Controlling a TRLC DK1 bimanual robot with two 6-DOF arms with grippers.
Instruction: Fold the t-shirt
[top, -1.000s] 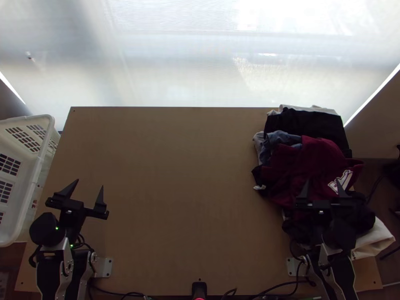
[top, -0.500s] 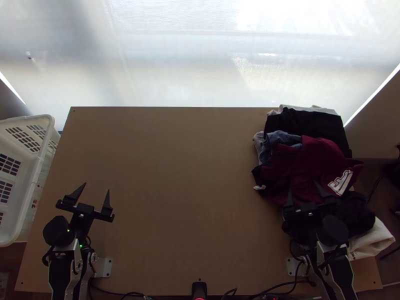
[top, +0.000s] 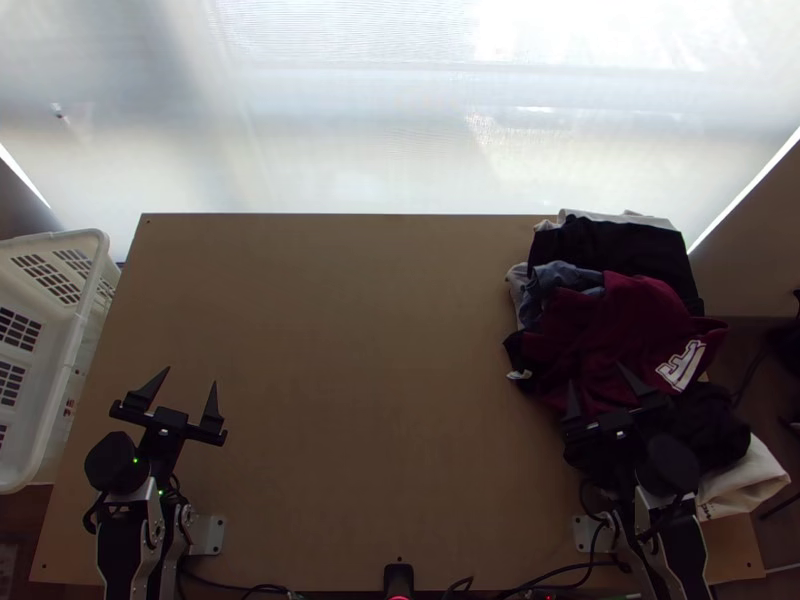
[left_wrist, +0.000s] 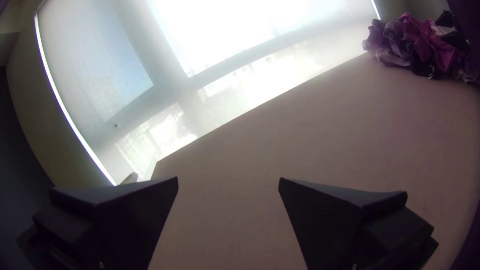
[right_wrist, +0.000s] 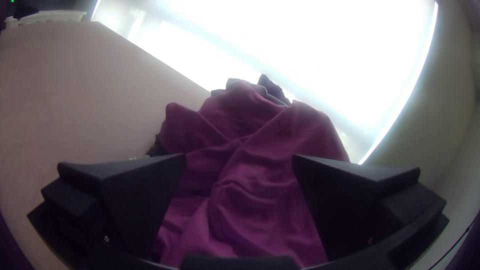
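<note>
Bright window (top: 350, 130) past a wooden counter (top: 350, 350), white basket (top: 70, 345) outboard of the left pincer (top: 190, 375). Going by the task, I'd guess the maroon shirt (top: 630, 300) is the target: crumpled, just ahead of the right pincer (top: 595, 373), on top of other clothes (top: 610, 245). Pretty sure they're heaped to that side so the folding can happen between the pincers. Both pincers are wide, gripping nothing; the right one has shirt in view between its fingers, can't tell if it's touching. Left arm (top: 120, 560) sits near its base, pincer aimed forward and slightly inward; right arm (top: 680, 550) leans slightly inward.
</note>
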